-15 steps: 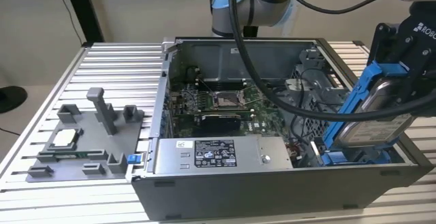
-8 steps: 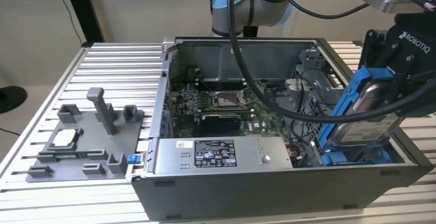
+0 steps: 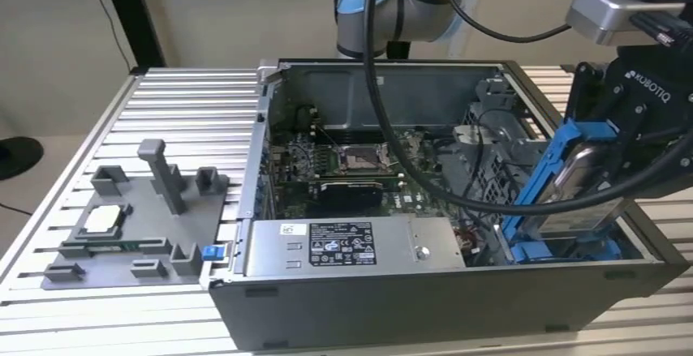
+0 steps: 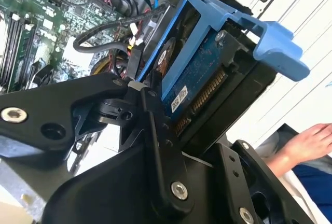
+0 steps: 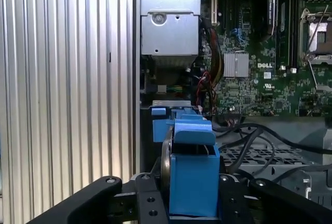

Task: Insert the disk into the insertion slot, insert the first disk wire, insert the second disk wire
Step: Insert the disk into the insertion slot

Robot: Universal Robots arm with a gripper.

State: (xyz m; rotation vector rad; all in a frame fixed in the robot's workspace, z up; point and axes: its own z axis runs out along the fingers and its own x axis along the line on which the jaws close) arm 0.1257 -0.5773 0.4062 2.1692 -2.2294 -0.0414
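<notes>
Above the open case, jaws clamp the disk.

— Any print on show?
— White lettering runs up the black body of the gripper in the exterior view. The grey power-supply box carries a black label of fine white print, with a small white sticker beside it.
— Closer in?
— The disk has a white barcode sticker on its circuit board. White logos mark the motherboard. The fine print is too small to read.
</notes>
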